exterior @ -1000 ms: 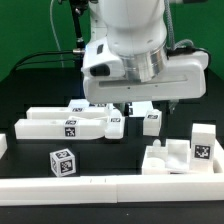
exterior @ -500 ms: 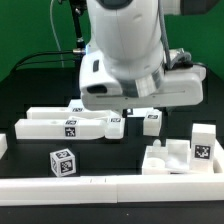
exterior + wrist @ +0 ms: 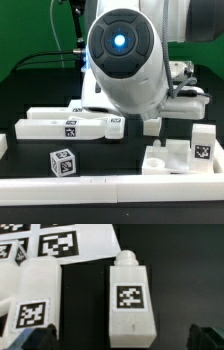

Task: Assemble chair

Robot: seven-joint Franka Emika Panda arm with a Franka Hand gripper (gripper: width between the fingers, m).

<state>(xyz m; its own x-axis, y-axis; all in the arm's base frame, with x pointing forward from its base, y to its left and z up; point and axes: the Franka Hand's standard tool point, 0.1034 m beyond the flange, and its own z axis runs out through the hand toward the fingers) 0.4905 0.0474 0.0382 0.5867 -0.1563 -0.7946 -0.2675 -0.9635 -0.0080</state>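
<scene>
Gripper (image 3: 122,339) hangs open and empty over the chunky white tagged plastic chair leg (image 3: 130,303), flat on the black table (image 3: 185,274) beside the edge of the marker board (image 3: 88,246); best to descend centred, clear of the neighbouring white slab (image 3: 25,286).

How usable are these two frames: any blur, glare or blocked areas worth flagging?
Exterior view: the arm looms near the lens, a blue light glowing on it, and hides much of the table. Wrist view: evenly lit but soft; the tag on the pegged chair piece is readable, and the fingertips are dark, unfocused shapes.
</scene>
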